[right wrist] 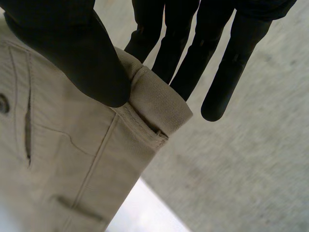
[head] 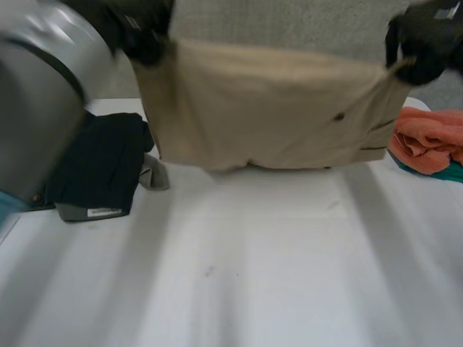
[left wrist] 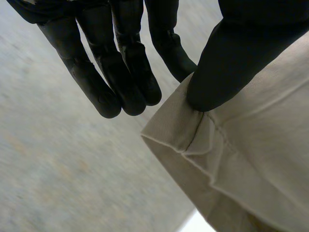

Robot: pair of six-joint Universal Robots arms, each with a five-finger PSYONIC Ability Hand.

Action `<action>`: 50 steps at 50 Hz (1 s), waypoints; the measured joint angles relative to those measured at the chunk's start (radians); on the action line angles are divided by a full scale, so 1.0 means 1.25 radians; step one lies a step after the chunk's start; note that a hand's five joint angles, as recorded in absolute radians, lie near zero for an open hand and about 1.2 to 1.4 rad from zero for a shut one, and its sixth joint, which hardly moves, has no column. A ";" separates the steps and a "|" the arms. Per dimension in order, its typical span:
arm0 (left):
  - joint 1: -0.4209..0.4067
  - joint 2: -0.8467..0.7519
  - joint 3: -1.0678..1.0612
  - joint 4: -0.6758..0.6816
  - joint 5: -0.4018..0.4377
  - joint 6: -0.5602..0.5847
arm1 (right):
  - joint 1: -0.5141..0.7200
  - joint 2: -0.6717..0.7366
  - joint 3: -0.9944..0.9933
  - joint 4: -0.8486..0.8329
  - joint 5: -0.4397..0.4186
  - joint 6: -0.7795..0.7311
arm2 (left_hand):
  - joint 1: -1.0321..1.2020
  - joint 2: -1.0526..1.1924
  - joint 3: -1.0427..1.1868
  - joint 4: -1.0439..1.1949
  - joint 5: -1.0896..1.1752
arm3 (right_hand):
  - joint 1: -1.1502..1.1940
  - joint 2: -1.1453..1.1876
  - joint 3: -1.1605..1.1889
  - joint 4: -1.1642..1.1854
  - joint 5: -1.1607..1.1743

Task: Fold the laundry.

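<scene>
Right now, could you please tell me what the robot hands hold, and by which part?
Both hold the beige garment: the left robot hand pinches one top corner between thumb and fingers, the right robot hand the other.

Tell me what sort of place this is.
Probably a laundry-folding station: white table, beige trousers held up by the left hand and right hand, black garment and orange cloth at the sides.
</scene>
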 measured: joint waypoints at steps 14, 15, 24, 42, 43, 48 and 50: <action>0.042 -0.099 0.168 -0.147 0.028 -0.024 | 0.030 0.092 -0.162 0.110 0.004 0.007 | 0.000 0.000 0.000 0.000 0.000 | 0.008 0.000 0.000 0.000 0.000; 0.047 -0.149 0.176 -0.143 0.034 -0.026 | 0.043 0.129 -0.156 0.108 0.011 -0.008 | 0.000 0.000 0.000 0.000 0.000 | 0.008 0.000 0.000 0.000 0.000; 0.079 -0.353 0.355 0.025 0.055 -0.032 | 0.095 0.281 -0.215 -0.079 0.099 -0.040 | 0.000 0.001 0.002 0.000 0.000 | 0.010 0.000 0.005 0.000 0.000; 0.137 -0.321 0.465 0.328 0.002 -0.117 | 0.139 0.325 -0.382 -0.513 0.193 0.120 | 0.000 0.001 0.002 0.000 0.001 | 0.018 0.000 0.007 0.001 0.006; 0.142 -0.304 0.413 0.327 0.005 -0.123 | 0.139 0.326 -0.371 -0.498 0.187 0.120 | 0.000 0.001 0.002 0.000 0.000 | 0.018 0.000 0.008 0.001 0.006; 0.150 -0.253 0.199 0.325 0.037 -0.150 | 0.133 0.323 -0.261 -0.422 0.159 0.117 | 0.000 0.001 0.002 0.001 0.000 | 0.018 0.000 0.009 0.001 0.006; 0.149 -0.239 0.123 0.325 0.055 -0.157 | 0.129 0.321 -0.191 -0.397 0.145 0.114 | 0.000 0.001 0.002 0.001 0.000 | 0.018 0.000 0.011 0.001 0.006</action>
